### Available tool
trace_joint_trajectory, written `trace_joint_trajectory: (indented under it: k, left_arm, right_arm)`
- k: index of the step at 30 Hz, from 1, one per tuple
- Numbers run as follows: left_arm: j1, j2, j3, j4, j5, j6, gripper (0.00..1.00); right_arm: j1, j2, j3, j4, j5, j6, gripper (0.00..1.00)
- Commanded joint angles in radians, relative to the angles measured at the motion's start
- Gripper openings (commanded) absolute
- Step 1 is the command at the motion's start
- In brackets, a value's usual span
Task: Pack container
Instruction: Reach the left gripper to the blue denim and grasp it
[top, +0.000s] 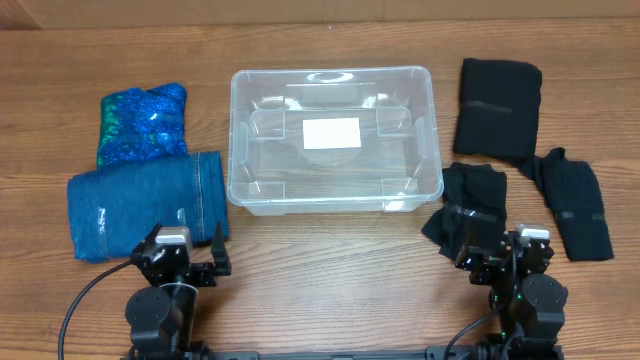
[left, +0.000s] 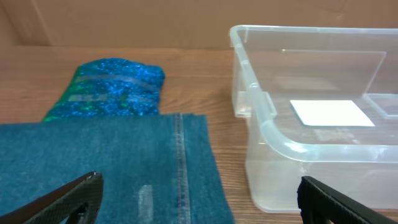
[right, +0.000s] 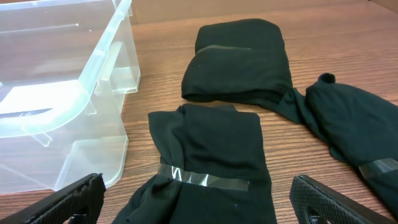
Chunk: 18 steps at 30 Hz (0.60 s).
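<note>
Tub: clear rectangular plastic container (top: 236, 150) on your counter (top: 330, 275).
Left fingers (left: 65, 198): spread apart.
Right fingers (right: 65, 200): spread apart.

We can read no words, numbers or brand names anywhere. The container (top: 236, 150) has a white label (top: 331, 132) on its bottom, near the middle and a little toward 12 o'clock in the overhead view. It looks blank to us, and in the left wrist view too it shows only plain white. On the rim at 12 o'clock sits a small oval mark (top: 328, 75), too small for us to make out.
</note>
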Motion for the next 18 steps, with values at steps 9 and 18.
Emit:
trace_joint_trajectory:
  k: [9, 18]
  left_arm:
    - [-0.006, 0.106, 0.153, -0.061, 0.2, -0.207, 1.0]
    - [-0.003, 0.838, 0.949, -0.455, 0.172, -0.095, 1.0]
  right_arm:
    - [-0.003, -0.012, -0.012, 0.0, 0.002, 0.003, 1.0]
    - [-0.003, -0.011, -0.012, 0.0, 0.002, 0.003, 1.0]
